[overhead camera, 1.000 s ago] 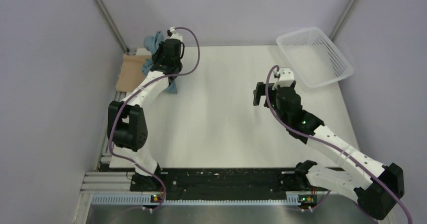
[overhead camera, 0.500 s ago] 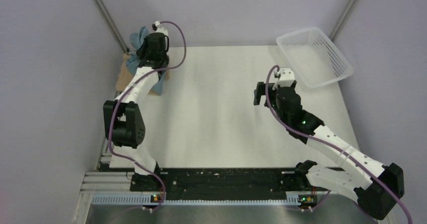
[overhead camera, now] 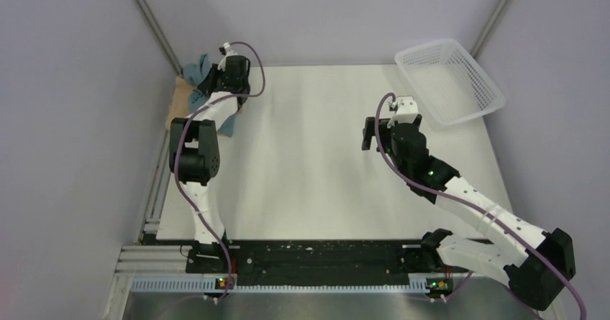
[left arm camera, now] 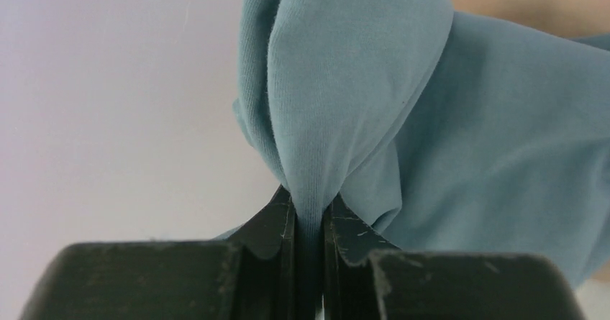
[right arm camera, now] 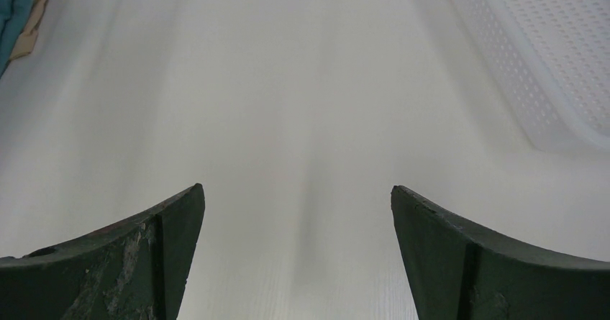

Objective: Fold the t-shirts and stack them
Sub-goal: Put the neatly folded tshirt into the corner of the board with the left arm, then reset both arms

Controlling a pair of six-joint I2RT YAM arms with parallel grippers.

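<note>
One teal-blue t-shirt (overhead camera: 193,72) and one tan t-shirt (overhead camera: 176,108) at upper left, one mesh basket (overhead camera: 449,83) at upper right, one counter (overhead camera: 309,176).

White plastic mesh basket (overhead camera: 449,81) at the far right corner of the white table (overhead camera: 309,176), turned at an angle to the edges. Pale lavender walls (overhead camera: 65,133) on three sides, grey metal posts (overhead camera: 152,24) slanting up from both far corners. Black strip (overhead camera: 324,254) along the near edge.

Teal-blue t-shirt (left arm camera: 460,119), tan t-shirt (overhead camera: 177,106), white mesh basket (overhead camera: 447,83)
</note>
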